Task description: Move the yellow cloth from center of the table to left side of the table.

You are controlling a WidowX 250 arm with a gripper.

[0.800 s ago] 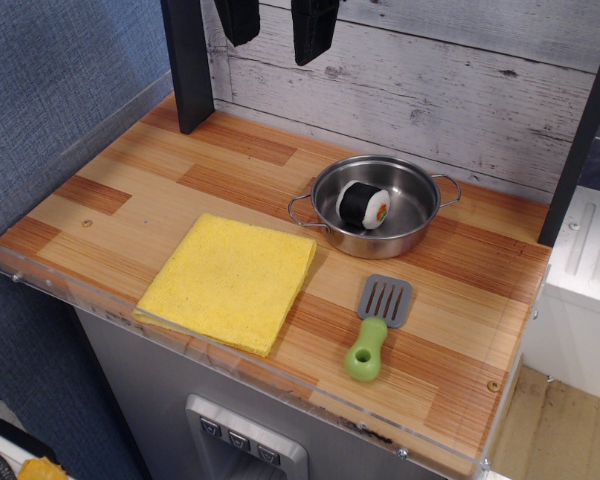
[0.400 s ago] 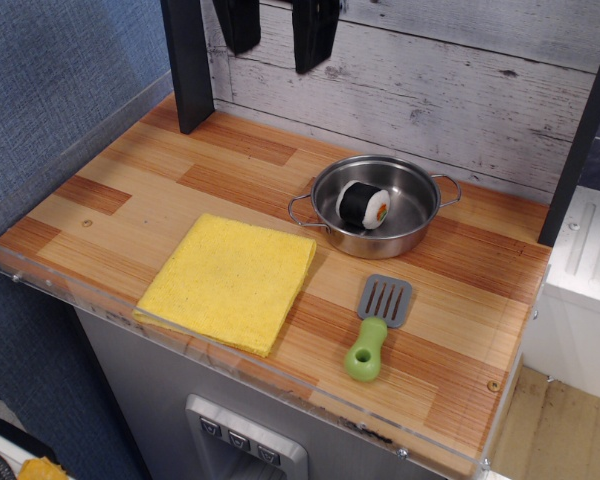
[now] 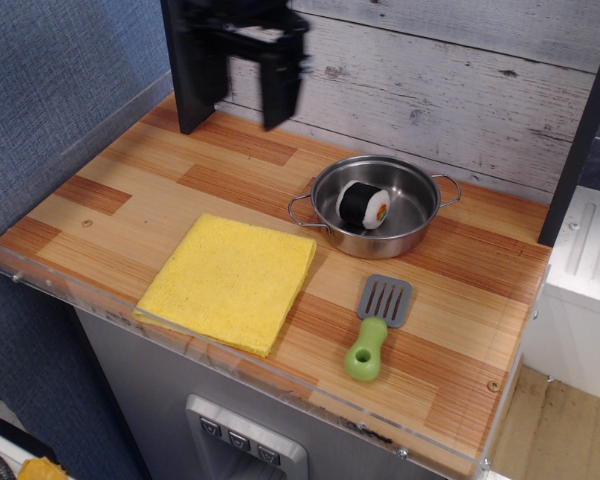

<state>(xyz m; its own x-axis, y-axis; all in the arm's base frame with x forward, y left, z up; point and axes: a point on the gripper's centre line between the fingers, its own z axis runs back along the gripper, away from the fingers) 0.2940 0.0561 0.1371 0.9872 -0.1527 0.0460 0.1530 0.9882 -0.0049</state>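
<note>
The yellow cloth (image 3: pixel 230 280) lies flat and folded on the wood-plank table (image 3: pixel 120 190), near the front edge and a little left of the middle. My black gripper (image 3: pixel 242 112) hangs at the back of the table, high above the surface and well behind the cloth. Its jaws are open and hold nothing. One finger (image 3: pixel 280 90) shows blurred in front of the plank wall; the other overlaps the dark post.
A steel pan (image 3: pixel 417 228) holding a sushi roll (image 3: pixel 363 205) stands right of the cloth. A green-handled grey spatula (image 3: pixel 378 325) lies in front of the pan. A dark post (image 3: pixel 185 80) stands at the back left. A clear acrylic rim (image 3: pixel 70 290) edges the table.
The gripper has dropped from the top edge of the view and moved left, so more of its body and fingers now show. The cloth, pan and spatula have not moved.
</note>
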